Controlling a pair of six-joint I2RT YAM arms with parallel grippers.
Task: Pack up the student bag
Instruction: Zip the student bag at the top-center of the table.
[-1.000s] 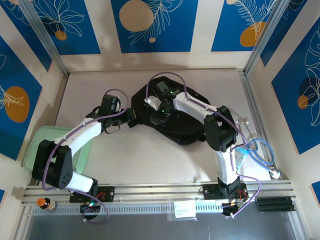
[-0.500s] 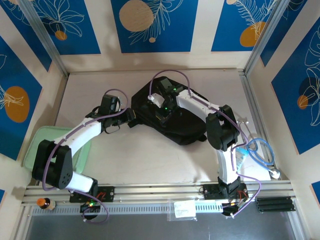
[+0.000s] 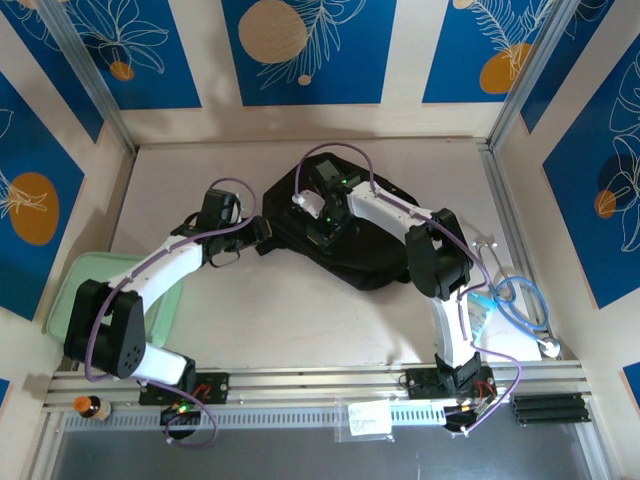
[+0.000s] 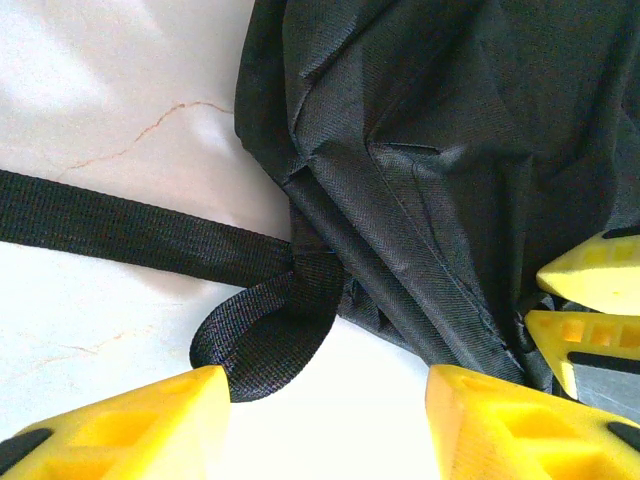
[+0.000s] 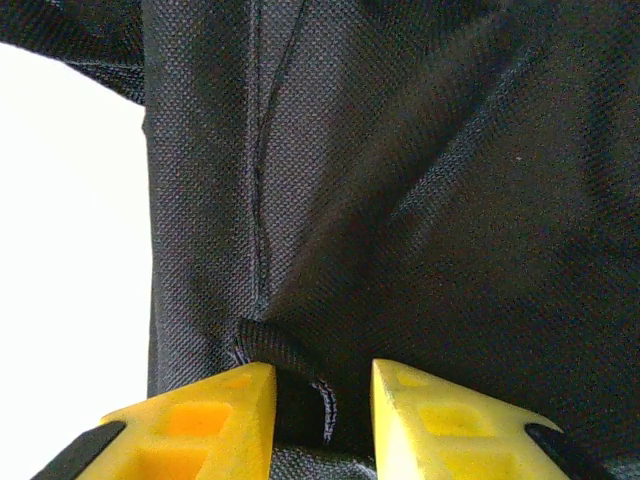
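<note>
The student bag (image 3: 370,262), a black woven-fabric backpack, lies slumped and creased on the pale bench (image 3: 300,310) just beyond its middle, one flat webbing strap (image 4: 120,235) trailing from its edge.

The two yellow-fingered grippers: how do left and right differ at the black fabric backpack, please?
The left gripper is open, jaws wide at a webbing strap loop by the black fabric backpack's edge; the right gripper is partly open, closing on a fold of its fabric. The left sits at the bag's rim, the right its middle. Both have yellow fingers.
</note>
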